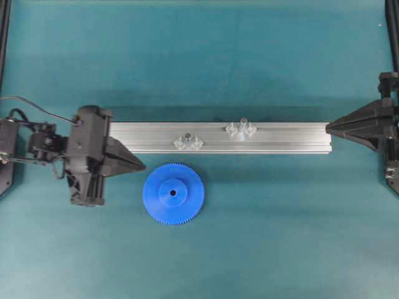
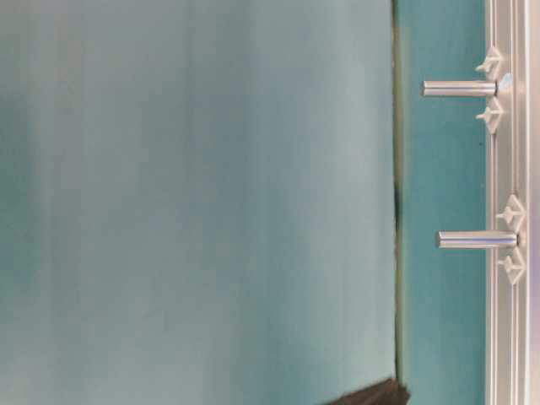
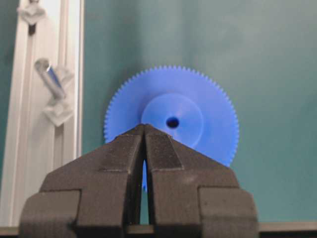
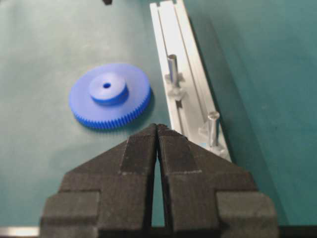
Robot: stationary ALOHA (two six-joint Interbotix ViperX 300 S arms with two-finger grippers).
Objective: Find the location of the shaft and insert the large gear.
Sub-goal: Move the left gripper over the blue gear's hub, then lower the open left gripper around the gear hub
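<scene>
The large gear (image 1: pixel 173 193) is a bright blue toothed disc lying flat on the teal mat in front of the rail. It also shows in the left wrist view (image 3: pixel 208 99) and the right wrist view (image 4: pixel 109 96). The shaft (image 1: pixel 242 126) stands on the rail between two spread clear pieces, and is the near pin in the right wrist view (image 4: pixel 213 126). My left gripper (image 1: pixel 143 166) is shut and empty, just left of the gear; its tips (image 3: pixel 144 127) overlap the gear's near edge. My right gripper (image 1: pixel 327 128) is shut and empty at the rail's right end (image 4: pixel 157 127).
A long aluminium rail (image 1: pixel 287 140) lies across the middle, also in the wrist views (image 3: pixel 44 148) (image 4: pixel 168 25). A second, shorter pin (image 1: pixel 187 137) with bunched clear pieces stands left of the shaft (image 3: pixel 49 79) (image 4: pixel 172 67). Both pins show in the table-level view.
</scene>
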